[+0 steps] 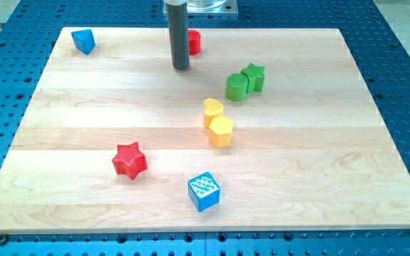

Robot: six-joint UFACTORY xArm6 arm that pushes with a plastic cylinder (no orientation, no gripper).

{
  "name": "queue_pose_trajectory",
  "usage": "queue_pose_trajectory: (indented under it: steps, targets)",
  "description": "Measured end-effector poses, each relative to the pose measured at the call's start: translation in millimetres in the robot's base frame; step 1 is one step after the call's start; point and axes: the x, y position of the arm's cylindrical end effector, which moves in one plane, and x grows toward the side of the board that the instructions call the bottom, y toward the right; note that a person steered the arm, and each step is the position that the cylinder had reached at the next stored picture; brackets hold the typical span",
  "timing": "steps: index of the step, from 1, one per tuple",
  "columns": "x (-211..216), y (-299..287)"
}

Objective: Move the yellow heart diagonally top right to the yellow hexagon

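The yellow heart [213,108] lies near the board's middle, touching the upper left of the yellow hexagon [221,131]. My tip [181,67] rests on the board near the view's top, up and to the left of the heart and well apart from it. A red block [193,42], its shape partly hidden by the rod, sits just right of the rod.
A green rounded block [238,87] and a green star [253,77] touch each other right of the heart. A red star [129,160] and a blue cube [204,191] lie toward the bottom. A blue block [84,40] sits at the top left corner.
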Motion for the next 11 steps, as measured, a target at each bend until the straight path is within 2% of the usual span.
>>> queue_pose_trajectory:
  steps: [1,5,7,8,9,11]
  targets:
    - [-33,12]
    - [-31,8]
    - [17,-8]
    - [86,-28]
    - [131,4]
    - [138,27]
